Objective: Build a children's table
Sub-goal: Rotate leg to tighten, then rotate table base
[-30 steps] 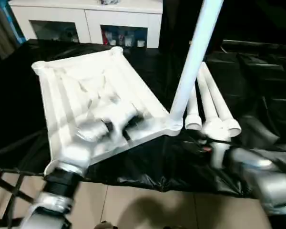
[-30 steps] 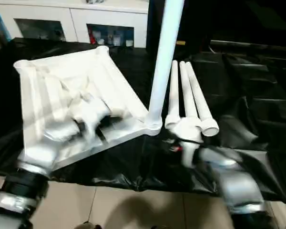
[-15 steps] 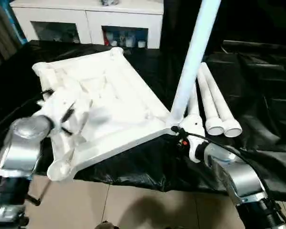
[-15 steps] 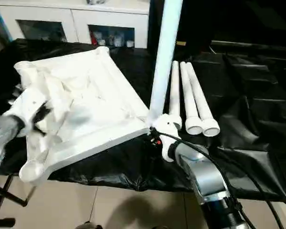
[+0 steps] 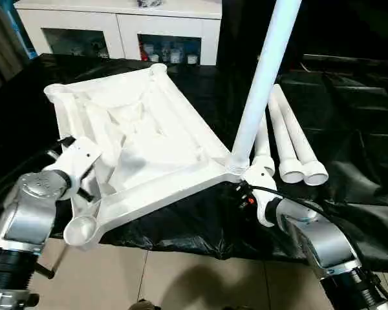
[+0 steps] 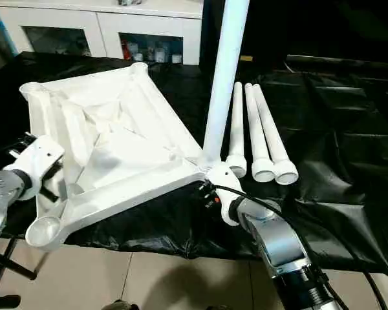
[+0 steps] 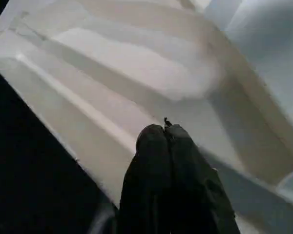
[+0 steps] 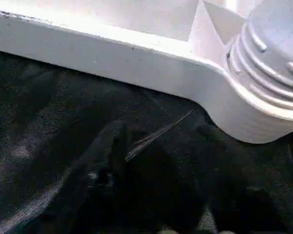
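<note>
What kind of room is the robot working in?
Probably a room in a home or a test room set up like one. A white cabinet with glass doors stands at the back, the floor is tiled, and black sheeting covers the work table.

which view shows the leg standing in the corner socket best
The left eye view: the standing leg rises from the corner socket of the tabletop, seen nearly whole. The right eye view shows much the same. The right wrist view shows the socket's ribbed collar close up; the left wrist view shows tabletop ribs.
</note>
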